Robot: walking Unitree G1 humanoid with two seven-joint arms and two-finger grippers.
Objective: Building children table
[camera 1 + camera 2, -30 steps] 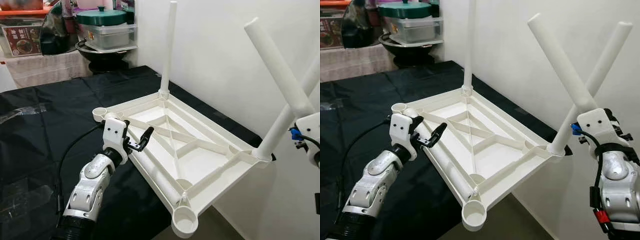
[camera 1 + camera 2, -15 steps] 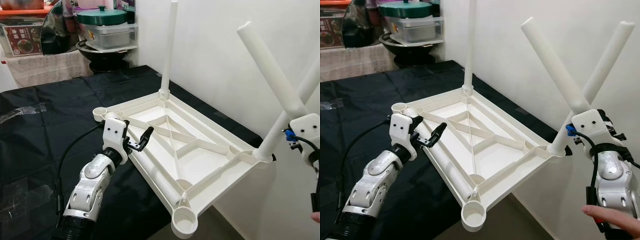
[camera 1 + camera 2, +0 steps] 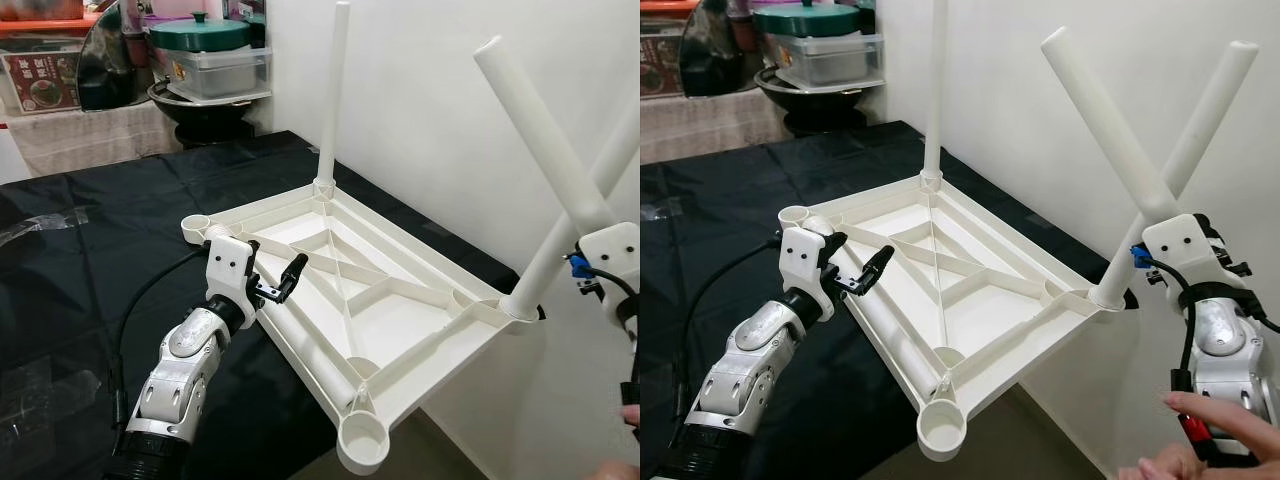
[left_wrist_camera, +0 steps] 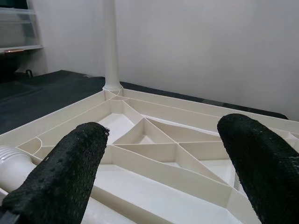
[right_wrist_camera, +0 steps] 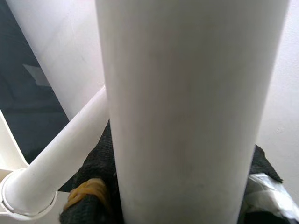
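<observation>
While lying upside down on the black-covered counter [image 3: 90,260], white tabletop [image 3: 390,310] overhangs the edge, two legs already socketed. Left end effector [image 3: 278,285] spread open at its near rim, empty. Right end effector [image 3: 1180,262] clamped around a loose leg [image 3: 1105,118], tilted beside the corner leg [image 3: 1180,165].

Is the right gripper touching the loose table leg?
Touching. In the right wrist view the loose table leg sits pressed between the right gripper's black fingers, hard against their pads.
</observation>
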